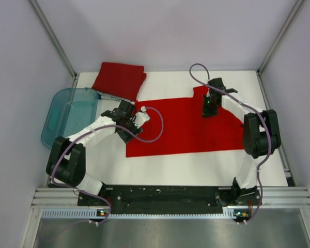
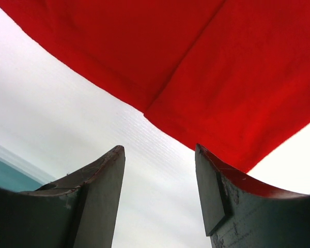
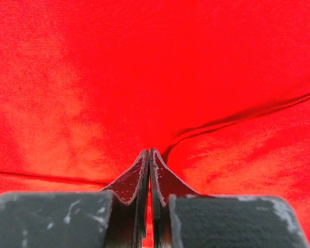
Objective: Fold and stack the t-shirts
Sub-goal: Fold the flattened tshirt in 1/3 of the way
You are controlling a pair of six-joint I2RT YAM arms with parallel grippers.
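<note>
The spread t-shirt point(image 1: 181, 129) lies flat across the middle of the worktop point(image 1: 196, 168), one sleeve reaching toward the far edge. A folded t-shirt point(image 1: 119, 78) sits at the far left corner, probably as the base of the stack.

The right hand point(image 3: 150, 155) is closed, its tips pressed into the red cloth near the far sleeve. A crease runs into the tips, so it reads as a pinch on the fabric, likely about to be released, leaving that side lying flat. Whether a layer truly sits between the pads is hidden by the fingers themselves.

The left hand point(image 2: 160, 181) is open and holds nothing. It hangs low over bare worktop just short of the shirt's left hem, seemingly lined up to take that edge.

The teal tub point(image 1: 67, 113) hangs off the left edge, partly screened by the left arm. In the overhead view, the right arm covers the shirt's right edge, and the folded shirt's layers cannot be counted.
</note>
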